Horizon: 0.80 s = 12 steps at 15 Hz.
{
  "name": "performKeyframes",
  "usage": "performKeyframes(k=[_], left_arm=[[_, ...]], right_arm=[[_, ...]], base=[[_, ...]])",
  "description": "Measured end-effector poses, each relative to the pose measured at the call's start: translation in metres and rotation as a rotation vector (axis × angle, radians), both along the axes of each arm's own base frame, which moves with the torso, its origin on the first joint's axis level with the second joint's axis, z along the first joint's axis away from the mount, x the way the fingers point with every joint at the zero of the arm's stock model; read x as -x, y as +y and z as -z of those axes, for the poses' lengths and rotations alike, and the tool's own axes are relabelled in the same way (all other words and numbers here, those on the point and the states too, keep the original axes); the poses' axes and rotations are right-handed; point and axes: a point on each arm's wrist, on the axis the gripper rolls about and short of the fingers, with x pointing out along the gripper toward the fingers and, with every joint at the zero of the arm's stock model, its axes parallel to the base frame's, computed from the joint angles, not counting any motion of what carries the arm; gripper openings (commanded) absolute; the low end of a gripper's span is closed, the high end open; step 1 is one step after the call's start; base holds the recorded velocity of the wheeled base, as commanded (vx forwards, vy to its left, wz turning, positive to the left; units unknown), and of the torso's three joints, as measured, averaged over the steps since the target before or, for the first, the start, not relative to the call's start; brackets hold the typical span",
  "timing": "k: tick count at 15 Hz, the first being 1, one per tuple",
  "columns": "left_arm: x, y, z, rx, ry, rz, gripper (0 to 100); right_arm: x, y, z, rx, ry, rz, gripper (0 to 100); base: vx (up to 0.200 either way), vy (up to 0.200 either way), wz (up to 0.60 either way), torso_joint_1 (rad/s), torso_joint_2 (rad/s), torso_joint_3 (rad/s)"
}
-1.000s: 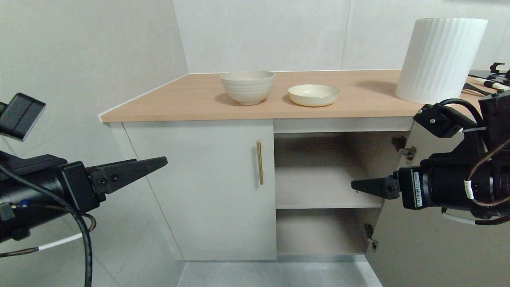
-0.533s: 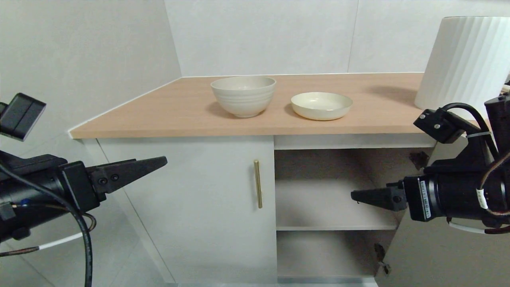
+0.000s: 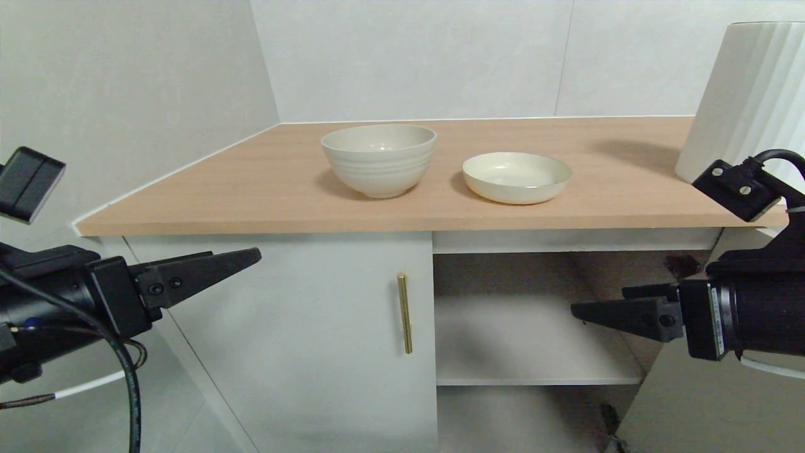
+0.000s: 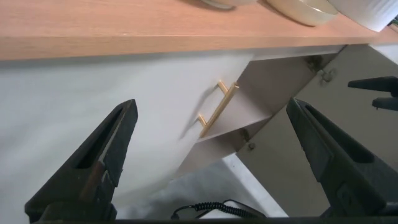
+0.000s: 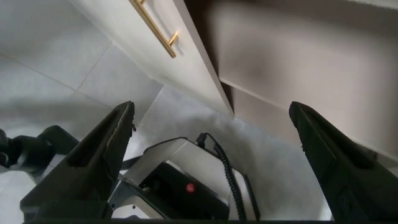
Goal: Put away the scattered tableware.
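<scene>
A deep cream bowl (image 3: 379,158) and a shallow cream plate (image 3: 517,177) stand side by side on the wooden countertop (image 3: 251,195); the plate's (image 4: 301,9) underside edge also peeks over the counter in the left wrist view. My left gripper (image 3: 248,255) hangs below the counter's left end, in front of the shut cabinet door (image 3: 302,327). It is open (image 4: 210,104) and holds nothing. My right gripper (image 3: 597,303) hangs in front of the open right compartment, level with its shelf (image 3: 534,333). Its fingers (image 5: 210,107) are spread wide and empty.
The left door has a brass handle (image 3: 404,313) (image 4: 217,106) (image 5: 155,28). The right door (image 3: 704,402) is swung open beside my right arm. A tall white ribbed cylinder (image 3: 748,94) stands on the counter's right end. Tiled walls close off the back and left.
The head camera has moved closer, so counter and cabinet look larger and lower. My right gripper has drawn back slightly to the right. The left gripper has moved while staying at the same height.
</scene>
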Motion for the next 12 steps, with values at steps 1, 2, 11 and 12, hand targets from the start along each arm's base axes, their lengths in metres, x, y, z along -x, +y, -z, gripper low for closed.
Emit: performKeyframes(k=[1,2,11,12], left_arm=[[0.0007,0.0001,-0.0005,0.001,-0.003,0.0,100],[0.0011,0.0002,-0.0007,0.001,-0.004,0.0,100],[-0.0036,-0.0011,0.0039,-0.004,0.02,0.003,100],[-0.0042,-0.0011,0.0051,-0.005,0.026,0.003,100]], right_arm=[[0.0003,-0.0003,-0.0003,0.0,-0.002,0.001,100],[0.0003,-0.0004,-0.0004,-0.001,-0.002,0.001,100],[-0.0052,0.0019,0.0035,0.011,0.01,0.009,100],[-0.0057,0.0018,0.004,0.013,0.013,0.011,100]], base=[[0.0,0.0,0.0,0.0,0.0,0.0],[0.0,0.0,0.0,0.0,0.0,0.0],[0.0,0.0,0.0,0.096,-0.32,-0.23],[0.0,0.0,0.0,0.163,-0.47,-0.281]])
